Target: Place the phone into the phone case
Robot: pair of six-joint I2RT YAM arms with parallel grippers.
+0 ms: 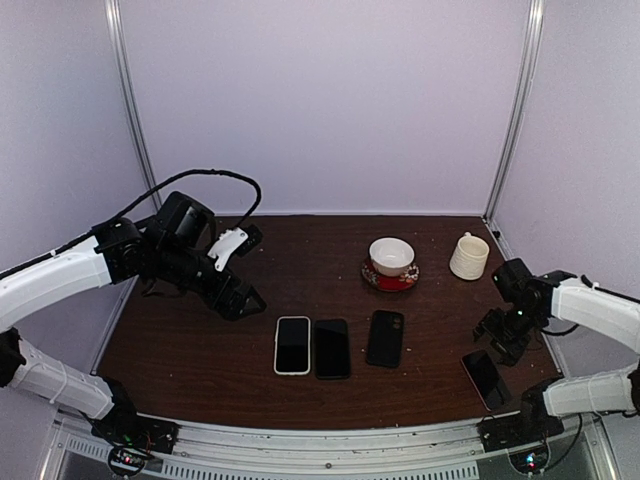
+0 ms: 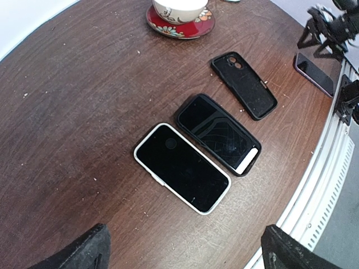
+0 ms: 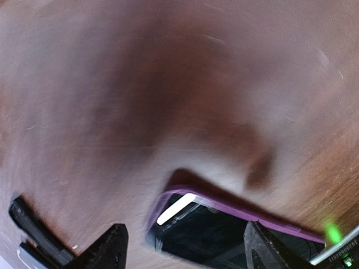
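The table (image 1: 200,350) under me is dark reddish-brown wood grain flecked with pale specks. On it lie a white-rimmed phone (image 2: 182,168) with a black screen, a black-rimmed phone whose black screen reflects faint grey lines and a white patch at one end, and a plain black case (image 2: 244,85). My right gripper (image 3: 185,227) is black, the purple-rimmed phone (image 3: 224,235) shows dark glass, the saucer (image 2: 174,31) is red with a flowered border under a cream cup (image 1: 391,254), and the mug (image 1: 469,256) is cream.

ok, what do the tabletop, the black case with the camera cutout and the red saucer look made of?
Tabletop: dark brown wood grain, dull sheen, pale specks; wood or a wood-look laminate, cannot tell which. Black case: matte, no glare, dust clinging; probably soft plastic or rubber. Saucer: glossy red with painted flowers; looks like glazed ceramic.
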